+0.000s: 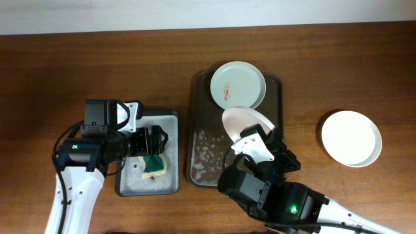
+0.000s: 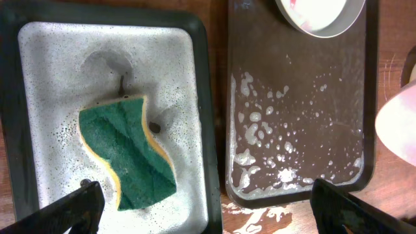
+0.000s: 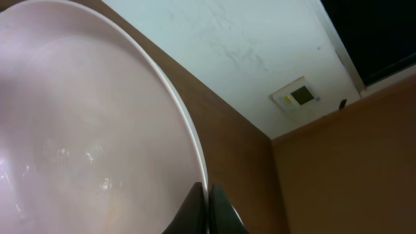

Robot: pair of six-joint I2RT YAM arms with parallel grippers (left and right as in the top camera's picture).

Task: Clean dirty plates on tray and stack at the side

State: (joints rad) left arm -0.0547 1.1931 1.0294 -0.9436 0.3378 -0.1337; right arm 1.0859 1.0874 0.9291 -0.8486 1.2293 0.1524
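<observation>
The dark brown tray (image 1: 198, 149) lies mid-table, with foam on its near half (image 2: 292, 117). One white plate with a red smear (image 1: 238, 84) rests at its far end and shows in the left wrist view (image 2: 318, 13). My right gripper (image 3: 208, 195) is shut on the rim of a second white plate (image 1: 246, 121), held tilted above the tray; its inside (image 3: 84, 130) looks plain and wet. A plain white plate (image 1: 351, 137) lies on the table to the right. My left gripper (image 2: 205, 208) is open above the green sponge (image 2: 130, 149).
A grey metal tray with a black rim (image 1: 169, 127) lies left of the brown tray and holds foam and the green and yellow sponge (image 1: 153, 164). Water is spilled on the wood just in front of the brown tray.
</observation>
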